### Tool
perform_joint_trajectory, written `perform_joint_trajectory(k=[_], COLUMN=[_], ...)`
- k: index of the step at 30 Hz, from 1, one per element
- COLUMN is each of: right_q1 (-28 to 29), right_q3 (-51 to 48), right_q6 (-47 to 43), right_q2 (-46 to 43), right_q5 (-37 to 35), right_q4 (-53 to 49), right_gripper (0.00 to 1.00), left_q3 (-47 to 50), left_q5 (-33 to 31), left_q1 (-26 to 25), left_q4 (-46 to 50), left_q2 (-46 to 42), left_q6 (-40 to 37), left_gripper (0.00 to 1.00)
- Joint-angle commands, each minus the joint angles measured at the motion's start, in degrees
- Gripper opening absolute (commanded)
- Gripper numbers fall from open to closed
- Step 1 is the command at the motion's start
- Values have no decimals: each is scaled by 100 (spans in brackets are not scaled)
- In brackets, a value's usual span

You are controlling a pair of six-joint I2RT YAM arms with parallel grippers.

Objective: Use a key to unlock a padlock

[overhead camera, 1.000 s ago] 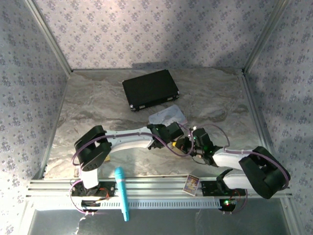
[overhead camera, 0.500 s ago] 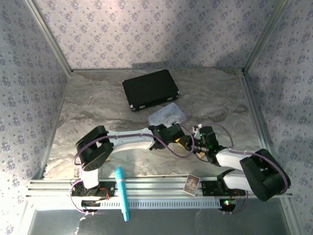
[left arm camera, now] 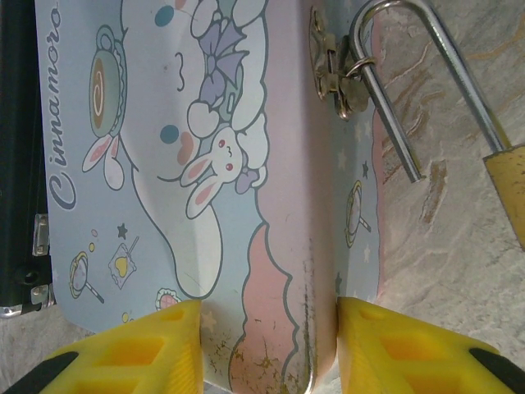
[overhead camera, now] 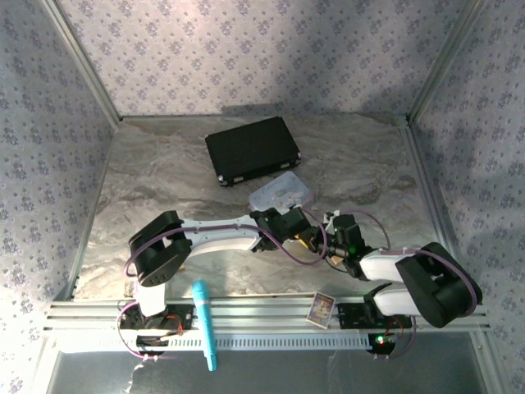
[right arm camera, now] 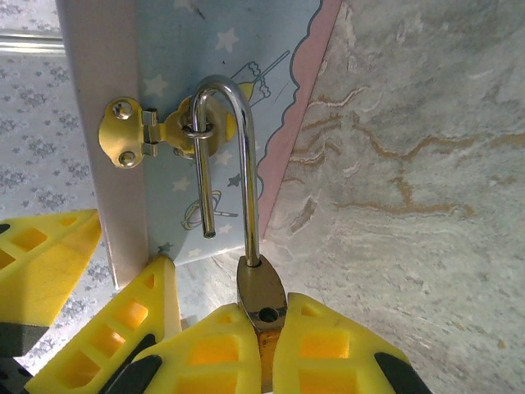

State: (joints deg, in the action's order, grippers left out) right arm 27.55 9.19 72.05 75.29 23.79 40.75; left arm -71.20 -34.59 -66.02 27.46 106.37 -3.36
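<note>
The left arm (overhead camera: 217,232) is made of white tubular links joined by bulky rounded black joint housings, with a thin purple cable (overhead camera: 289,254) looping loosely along it; the right arm (overhead camera: 385,264) is built alike, with a small green light (overhead camera: 351,244) glowing near its wrist; the left gripper (left arm camera: 269,328) and the right gripper (right arm camera: 268,316) both carry yellow wedge-shaped plastic fingers (right arm camera: 328,349) with hollow triangular cut-outs and black inlays.

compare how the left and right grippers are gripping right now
Left gripper holds the pastel tin; right gripper holds the body of the brass padlock. Left gripper's jaws stand apart across the tin; right gripper's are nearly closed. Both have yellow fingers.
</note>
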Motion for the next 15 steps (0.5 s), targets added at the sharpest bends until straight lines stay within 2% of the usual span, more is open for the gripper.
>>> perform_joint_trajectory(k=[1,11,15], right_q1=[-121,26,-22], right_q3=[-2,233,191], right_q6=[432,632,556], right_q2=[53,658,827], right_q5=[-752,-1375,-1280], right_q4=[114,213,551], right_gripper=[0,0,0], left_q3=[436,418,414], left_q5=[1154,1162,1156], left_q1=[10,10,10], left_q4=[1044,1046,1080], left_q2=[682,762,772], left_q6=[77,94,99], left_gripper=[41,39,39])
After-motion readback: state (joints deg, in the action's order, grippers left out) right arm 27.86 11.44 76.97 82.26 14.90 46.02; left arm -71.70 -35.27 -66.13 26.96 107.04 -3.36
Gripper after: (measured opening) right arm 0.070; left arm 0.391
